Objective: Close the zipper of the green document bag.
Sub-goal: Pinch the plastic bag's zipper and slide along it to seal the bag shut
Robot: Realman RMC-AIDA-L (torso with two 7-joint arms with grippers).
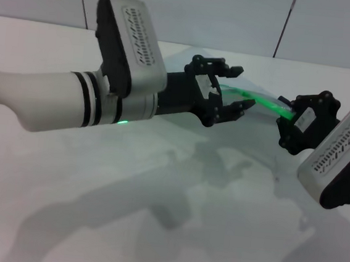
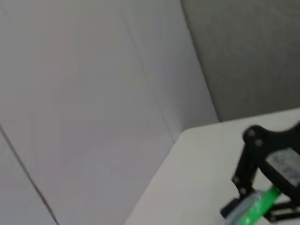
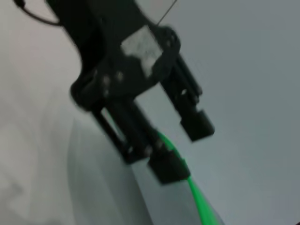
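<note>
zipper (image 1: pixel 261 103) above white table (image 1: pixel 171 230), grey wall (image 1: pixel 192 12)

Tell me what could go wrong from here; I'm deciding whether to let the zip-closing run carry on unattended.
The document bag hangs above the table, held by the right gripper at the zipper; a slip would drop it. The left gripper has its jaws open around the green edge, one finger touching it, so it may close beside the slider, which I cannot pick out. The grippers are close enough to collide.
</note>
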